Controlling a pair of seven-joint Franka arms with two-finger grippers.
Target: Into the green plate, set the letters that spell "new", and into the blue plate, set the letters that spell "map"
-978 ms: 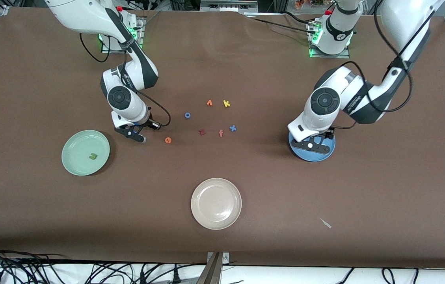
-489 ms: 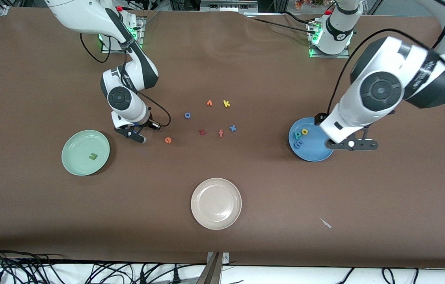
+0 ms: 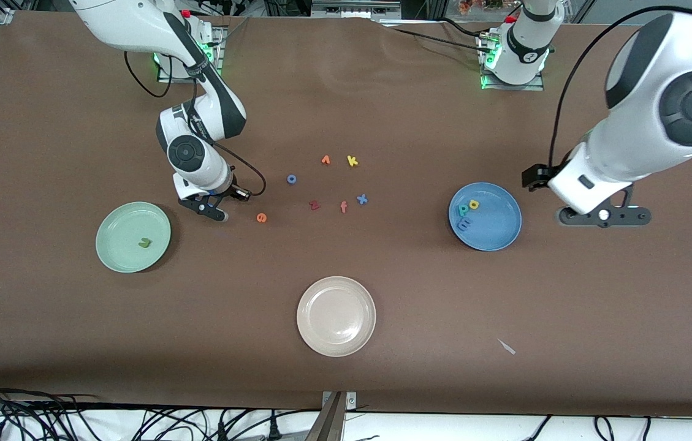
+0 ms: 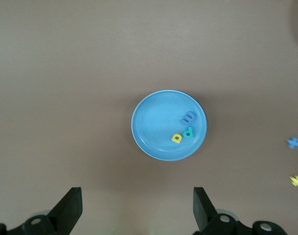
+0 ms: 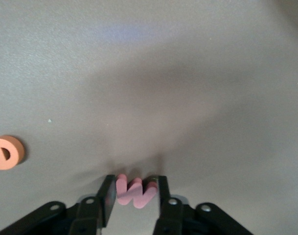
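Right gripper [image 5: 134,193] clamps salmon-red w [image 5: 135,191] at table level, orange e [image 3: 262,217] at its 9 o'clock. Green n [image 3: 144,243] in green plate [image 3: 114,254]. Left gripper [image 4: 136,213] spread wide, hovering past blue plate [image 3: 496,239] holding m, a, p.

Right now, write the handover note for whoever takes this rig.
Right gripper: shut on the salmon w, low at the table between the green plate and the orange e.
Left gripper: open, empty, raised past the blue plate toward its arm's end of the table.
Done: m, a, p in the blue plate; green n in the green plate.
Left: w, then e, into the green plate.
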